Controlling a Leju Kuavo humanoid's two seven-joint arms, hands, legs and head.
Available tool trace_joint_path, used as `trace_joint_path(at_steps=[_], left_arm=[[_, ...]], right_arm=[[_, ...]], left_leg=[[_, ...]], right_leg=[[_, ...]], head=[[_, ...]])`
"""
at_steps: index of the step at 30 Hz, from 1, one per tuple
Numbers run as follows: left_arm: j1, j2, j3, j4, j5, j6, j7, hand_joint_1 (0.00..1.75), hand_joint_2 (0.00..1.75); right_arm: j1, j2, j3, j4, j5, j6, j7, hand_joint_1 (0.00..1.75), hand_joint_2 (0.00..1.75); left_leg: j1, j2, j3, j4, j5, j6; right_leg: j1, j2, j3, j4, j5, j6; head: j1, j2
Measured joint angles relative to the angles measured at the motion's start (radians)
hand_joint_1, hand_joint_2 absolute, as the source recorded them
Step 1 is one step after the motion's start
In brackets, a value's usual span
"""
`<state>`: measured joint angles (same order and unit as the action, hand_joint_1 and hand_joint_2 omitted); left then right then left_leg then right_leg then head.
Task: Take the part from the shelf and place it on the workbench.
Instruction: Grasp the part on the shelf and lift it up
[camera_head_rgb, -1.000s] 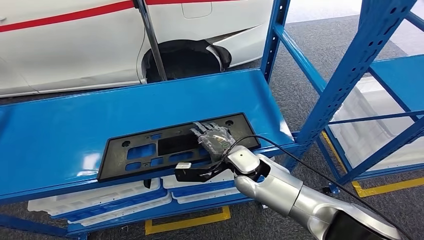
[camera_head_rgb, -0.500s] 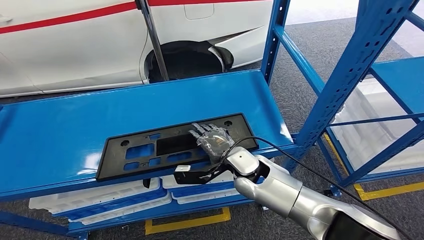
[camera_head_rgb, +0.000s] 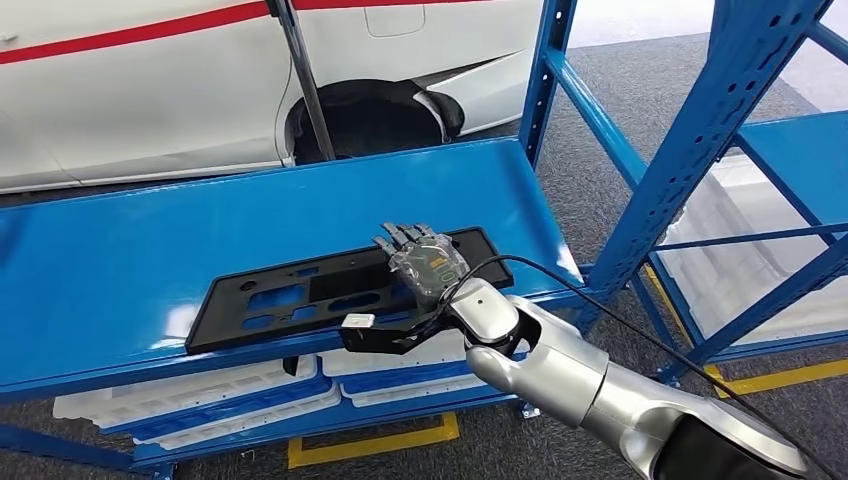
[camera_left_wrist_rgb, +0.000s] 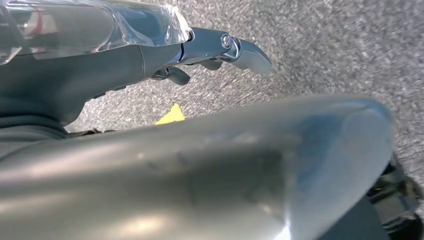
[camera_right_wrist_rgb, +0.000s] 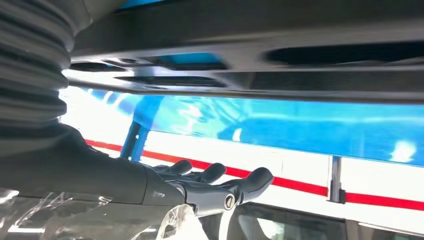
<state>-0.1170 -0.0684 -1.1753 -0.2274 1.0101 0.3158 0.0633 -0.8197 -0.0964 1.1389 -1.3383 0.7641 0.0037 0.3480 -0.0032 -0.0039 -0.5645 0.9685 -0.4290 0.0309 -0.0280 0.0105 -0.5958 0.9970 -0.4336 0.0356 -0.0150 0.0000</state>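
The part, a long black plate with cut-outs, lies tilted near the front edge of the blue shelf board. My right hand is stretched out flat over the plate's right half, palm down, fingers straight and slightly apart. In the right wrist view a gap shows between the plate and the hand, so the fingers hover without touching. Whether the thumb reaches under the plate's front edge is hidden. My left hand hangs over the grey floor, holding nothing.
A white car with a red stripe stands behind the shelf. Blue uprights rise to the right of my arm, with a second blue rack beyond. White trays fill the lower level. Yellow tape marks the floor.
My right hand has risen slightly. The plate's front edge has been lifted; the camera has shifted a bit.
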Motion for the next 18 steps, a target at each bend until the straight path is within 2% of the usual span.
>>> trace_joint_path(at_steps=[2, 3, 4, 6, 7, 8, 9, 11, 13, 14, 17, 18], left_arm=[[0.002, -0.001, 0.000, 0.000, 0.000, -0.004, 0.001, 0.00, 0.00], [0.002, -0.001, 0.000, 0.000, 0.000, -0.006, 0.001, 0.00, 0.00], [0.001, -0.002, 0.000, 0.000, 0.001, -0.008, 0.002, 0.00, 0.00], [0.001, -0.003, 0.000, 0.000, 0.002, -0.012, 0.004, 0.00, 0.00], [0.001, -0.003, 0.000, 0.000, 0.004, -0.014, 0.006, 0.00, 0.00], [0.002, -0.004, 0.000, 0.000, 0.005, -0.016, 0.007, 0.00, 0.00], [0.003, -0.004, 0.000, 0.000, 0.007, -0.017, 0.009, 0.00, 0.00], [0.003, -0.006, 0.000, 0.000, 0.008, -0.019, 0.011, 0.00, 0.00], [0.002, -0.007, 0.000, 0.000, 0.009, -0.021, 0.013, 0.00, 0.00], [0.002, -0.008, 0.000, 0.000, 0.010, -0.021, 0.015, 0.00, 0.00], [0.002, -0.009, 0.000, 0.000, 0.014, -0.022, 0.017, 0.00, 0.00], [0.002, -0.009, 0.001, 0.000, 0.015, -0.022, 0.017, 0.00, 0.00]], right_arm=[[-0.001, -0.003, 0.000, -0.011, 0.000, 0.004, 0.007, 0.00, 1.75], [-0.002, -0.005, 0.000, -0.018, 0.001, 0.006, 0.011, 0.00, 1.75], [-0.002, -0.008, 0.000, -0.024, 0.002, 0.007, 0.013, 0.00, 1.75], [0.000, -0.014, 0.000, -0.035, 0.004, 0.013, 0.018, 0.00, 1.75], [0.002, -0.018, 0.001, -0.041, 0.005, 0.017, 0.020, 0.00, 1.75], [0.004, -0.021, 0.001, -0.048, 0.005, 0.021, 0.023, 0.00, 1.75], [0.005, -0.025, 0.001, -0.055, 0.004, 0.025, 0.025, 0.00, 1.75], [0.005, -0.028, 0.002, -0.070, 0.001, 0.033, 0.027, 0.00, 1.75], [0.004, -0.030, 0.002, -0.080, -0.002, 0.039, 0.029, 0.00, 1.75], [0.005, -0.030, 0.003, -0.083, -0.005, 0.042, 0.029, 0.00, 1.75], [0.007, -0.032, 0.004, -0.089, -0.011, 0.046, 0.029, 0.00, 1.75], [0.008, -0.032, 0.005, -0.090, -0.011, 0.047, 0.029, 0.00, 1.75]], left_leg=[[0.003, -0.001, 0.007, -0.012, 0.008, 0.006], [0.005, -0.001, 0.011, -0.020, 0.013, 0.010], [0.008, 0.000, 0.016, -0.026, 0.018, 0.014], [0.007, 0.001, 0.018, -0.028, 0.019, 0.019], [0.006, 0.001, 0.018, -0.028, 0.018, 0.020], [0.005, 0.000, 0.019, -0.027, 0.017, 0.021], [0.005, -0.001, 0.020, -0.026, 0.016, 0.021], [0.007, -0.002, 0.022, -0.021, 0.011, 0.017], [0.003, -0.003, 0.021, -0.013, 0.002, 0.008], [0.001, -0.003, 0.020, -0.010, 0.000, 0.004], [0.002, -0.002, 0.017, -0.005, -0.005, -0.004], [0.004, -0.002, 0.010, 0.011, -0.017, -0.009]], right_leg=[[0.000, -0.001, 0.000, 0.001, -0.004, 0.012], [0.001, -0.002, -0.008, 0.021, -0.019, 0.016], [0.003, -0.003, -0.026, 0.062, -0.045, 0.018], [0.004, -0.004, -0.087, 0.194, -0.109, 0.018], [0.005, -0.004, -0.116, 0.250, -0.127, 0.019], [0.005, -0.004, -0.130, 0.277, -0.127, 0.020], [0.005, -0.004, -0.125, 0.261, -0.107, 0.020], [0.003, -0.005, -0.064, 0.131, -0.037, 0.020], [0.004, -0.006, -0.009, 0.018, 0.003, 0.015], [0.005, -0.005, 0.001, -0.003, 0.006, 0.011], [0.007, -0.003, 0.000, -0.006, 0.007, -0.005], [0.005, -0.003, 0.000, -0.007, 0.008, -0.010]], head=[[0.001, 0.000], [0.001, 0.000], [0.002, 0.000], [0.003, 0.000], [0.003, 0.000], [0.003, 0.000], [0.004, 0.000], [0.004, 0.000], [0.004, 0.000], [0.004, 0.000], [0.003, 0.000], [0.003, 0.000]])
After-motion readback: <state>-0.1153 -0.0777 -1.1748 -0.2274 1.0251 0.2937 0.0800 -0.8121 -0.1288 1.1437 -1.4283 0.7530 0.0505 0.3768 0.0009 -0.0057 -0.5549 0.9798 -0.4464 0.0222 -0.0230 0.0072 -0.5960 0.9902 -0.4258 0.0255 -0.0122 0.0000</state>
